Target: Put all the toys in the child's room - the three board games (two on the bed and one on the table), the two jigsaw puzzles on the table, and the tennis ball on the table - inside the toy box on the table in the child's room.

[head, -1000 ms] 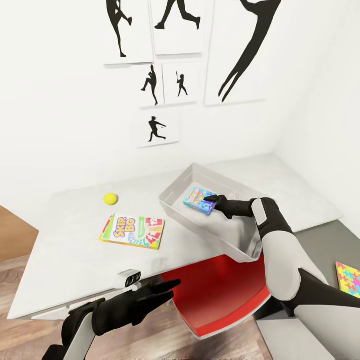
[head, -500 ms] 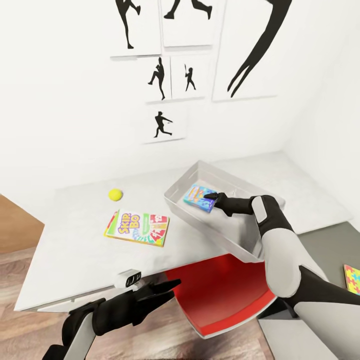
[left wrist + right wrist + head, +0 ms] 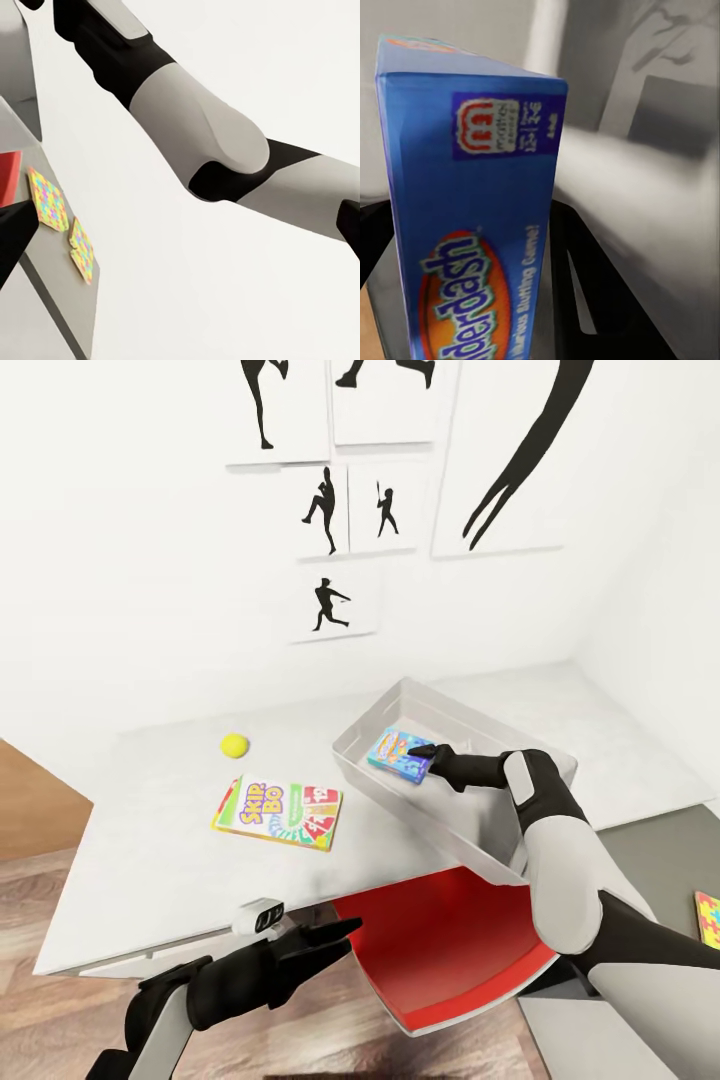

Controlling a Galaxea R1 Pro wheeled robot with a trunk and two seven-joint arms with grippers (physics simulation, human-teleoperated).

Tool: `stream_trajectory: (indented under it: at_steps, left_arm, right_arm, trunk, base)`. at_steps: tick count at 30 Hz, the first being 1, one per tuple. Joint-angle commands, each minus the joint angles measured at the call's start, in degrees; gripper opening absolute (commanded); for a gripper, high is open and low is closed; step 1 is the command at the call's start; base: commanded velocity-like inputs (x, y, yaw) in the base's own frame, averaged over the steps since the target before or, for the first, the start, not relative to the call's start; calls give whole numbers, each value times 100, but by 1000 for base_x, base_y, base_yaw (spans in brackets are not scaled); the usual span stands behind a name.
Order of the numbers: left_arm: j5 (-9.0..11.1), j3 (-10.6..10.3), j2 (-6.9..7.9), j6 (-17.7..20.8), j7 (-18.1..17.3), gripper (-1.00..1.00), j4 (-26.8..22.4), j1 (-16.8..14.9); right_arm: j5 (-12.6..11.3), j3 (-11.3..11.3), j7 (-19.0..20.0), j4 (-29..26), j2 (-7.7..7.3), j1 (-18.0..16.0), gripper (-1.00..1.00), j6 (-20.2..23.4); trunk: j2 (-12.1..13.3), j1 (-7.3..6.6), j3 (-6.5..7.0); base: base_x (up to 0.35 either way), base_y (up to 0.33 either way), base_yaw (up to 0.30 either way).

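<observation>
Right gripper (image 3: 424, 758) clamps the small blue board game (image 3: 398, 754) between its fingers, over the toy box (image 3: 452, 830) (tilted). Early release could tumble it. Left gripper (image 3: 335, 934): fingers apart, empty.

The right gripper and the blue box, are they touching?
Touching. The right wrist view shows the blue box between the right gripper's dark fingers, pressed against it.

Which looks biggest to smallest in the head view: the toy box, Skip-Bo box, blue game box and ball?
1. toy box
2. Skip-Bo box
3. blue game box, partly hidden by the right gripper
4. ball
</observation>
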Motion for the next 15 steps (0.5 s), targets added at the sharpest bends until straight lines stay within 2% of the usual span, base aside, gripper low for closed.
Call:
stream_trajectory:
  at_steps: [1,10,15]
  left_arm:
    - [38,-9,4,40,12,100,-2,-3]
    - [38,-12,0,40,19,100,-2,-3]
    - [38,-12,-1,40,20,100,-2,-4]
  right_arm:
    - [-32,-40,-2,-5,4,-7,-100,45]
    - [-30,-57,-2,-5,-17,-7,-100,-4]
    - [-28,-183,-2,-5,-36,-8,-100,-19]
  trunk:
    - [-10,3,-9]
    - [-10,3,-13]
    - [-10,3,-17]
  base:
    - [0,0,8]
    - [0,0,4]
    - [0,0,1]
